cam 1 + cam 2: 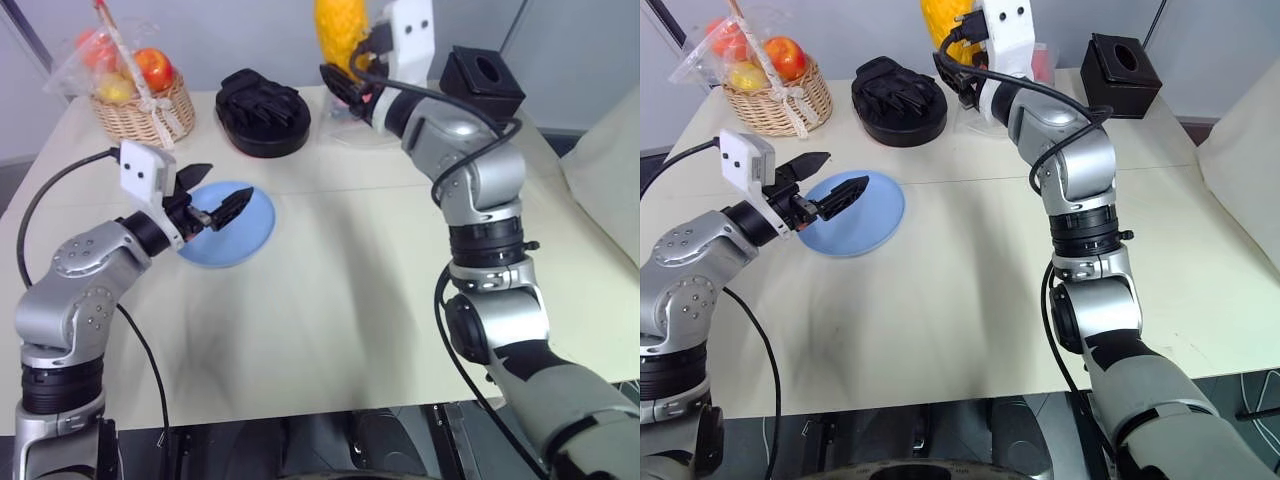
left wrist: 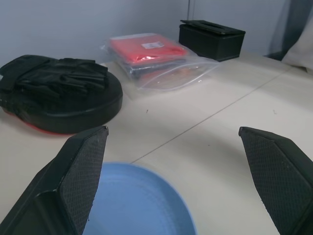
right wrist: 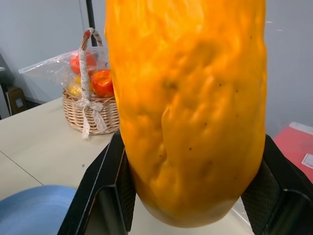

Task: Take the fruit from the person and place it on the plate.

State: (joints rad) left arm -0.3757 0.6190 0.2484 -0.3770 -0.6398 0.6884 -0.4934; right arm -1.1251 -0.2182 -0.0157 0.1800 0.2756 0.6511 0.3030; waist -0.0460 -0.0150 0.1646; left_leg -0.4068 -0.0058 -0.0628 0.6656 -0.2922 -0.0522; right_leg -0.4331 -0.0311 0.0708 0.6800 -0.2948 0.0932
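So the handoff part looks basically done, the placing part hasn't started.

Going from the left: the wicker basket (image 1: 140, 105) of bagged round fruit sits at the far left corner of the table (image 1: 350, 300), well away from everything. The left gripper (image 1: 213, 198) hovers over the near-left edge of the plate (image 1: 245, 230) with its jaws spread wide and nothing between them. The plate itself is bare. That hovering arm is probably the main thing in the way, since it sits right over the drop spot.

Just behind the plate is the black dish (image 1: 262, 118) piled with dark stuff, then a clear bag (image 2: 156, 61) with something red inside, lying near the black box (image 1: 482, 80) at the far right.

The right gripper (image 3: 188, 176) is raised above the back of the table, its jaws clamped on either side of the fruit (image 3: 188, 98), which hangs upright between the pads. Whether the person is holding the top end can't be told.

What's left: carry it down and leftward past the dish, then set it on the plate.
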